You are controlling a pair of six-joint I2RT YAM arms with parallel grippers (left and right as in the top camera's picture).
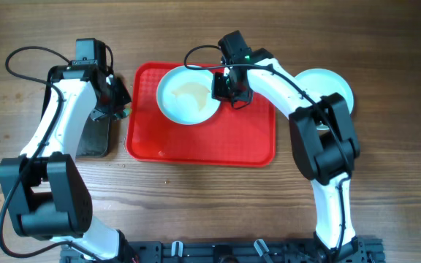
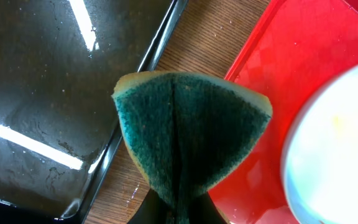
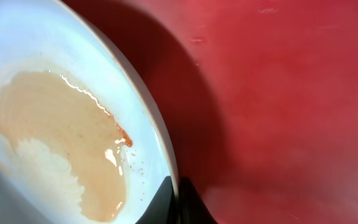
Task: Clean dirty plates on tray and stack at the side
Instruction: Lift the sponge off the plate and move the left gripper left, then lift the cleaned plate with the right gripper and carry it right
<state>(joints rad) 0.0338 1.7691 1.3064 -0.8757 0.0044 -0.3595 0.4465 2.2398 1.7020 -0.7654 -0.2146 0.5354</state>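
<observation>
One dirty plate lies on the red tray, a glossy pool of orange-brown sauce spread just left of the right gripper. That gripper's jaws are pinched nearly shut on the plate's thin right rim. The shadow under that edge suggests it may be raised off the tray, though this cannot be confirmed.

The left gripper is clamped on a folded green sponge. It hangs above the wood strip, with a black tray on its left and the red tray on its right. The plate is close on its right, untouched.

Behind the right arm, a pale plate sits beside the tray.

The risk is the narrow grip: a firm sponge stroke could pivot or slip the rim free, and a tilted plate could spill wet sauce onto the tray.
</observation>
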